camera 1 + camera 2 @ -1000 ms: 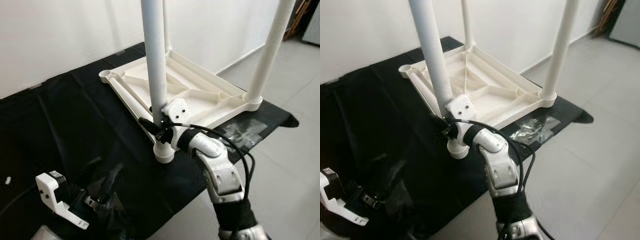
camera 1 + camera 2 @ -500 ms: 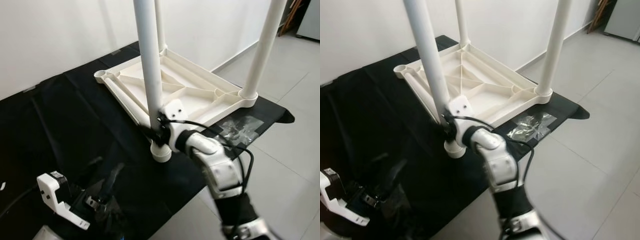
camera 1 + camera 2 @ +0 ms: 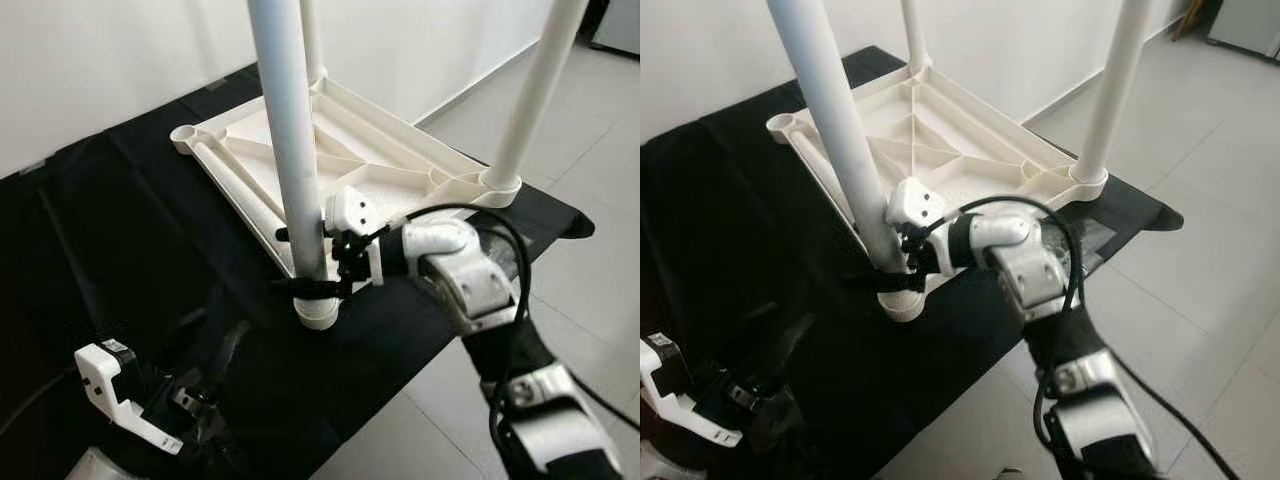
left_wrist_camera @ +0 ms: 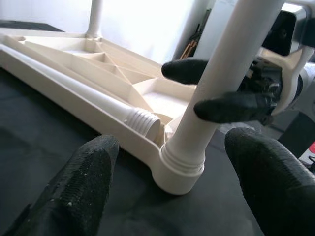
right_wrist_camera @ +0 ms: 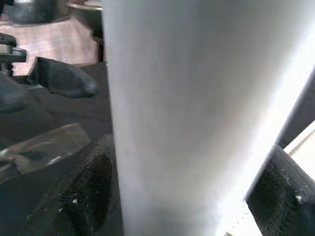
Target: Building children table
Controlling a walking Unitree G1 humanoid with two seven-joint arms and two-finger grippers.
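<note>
Fingers of the right gripper [image 3: 312, 287] pinched the near table leg [image 3: 288, 150] just above its socket, at 6 o'clock on the upturned tabletop [image 3: 350, 170] lying on the black cloth [image 3: 120, 230]. Left wrist view: spread left gripper [image 4: 167, 196] fingers [image 4: 74, 191] flanked that socket, apart. Right wrist view: the leg sat between both fingers [image 5: 88, 191].

A black cloth [image 3: 120, 230] was spread over a table top below a white wall [image 3: 100, 60]. Pale grey floor tiles [image 3: 1220, 230] were seen beside the cloth's right edge. A crumpled clear plastic wrapper [image 3: 1095, 240] was laid on the cloth, near that edge.
</note>
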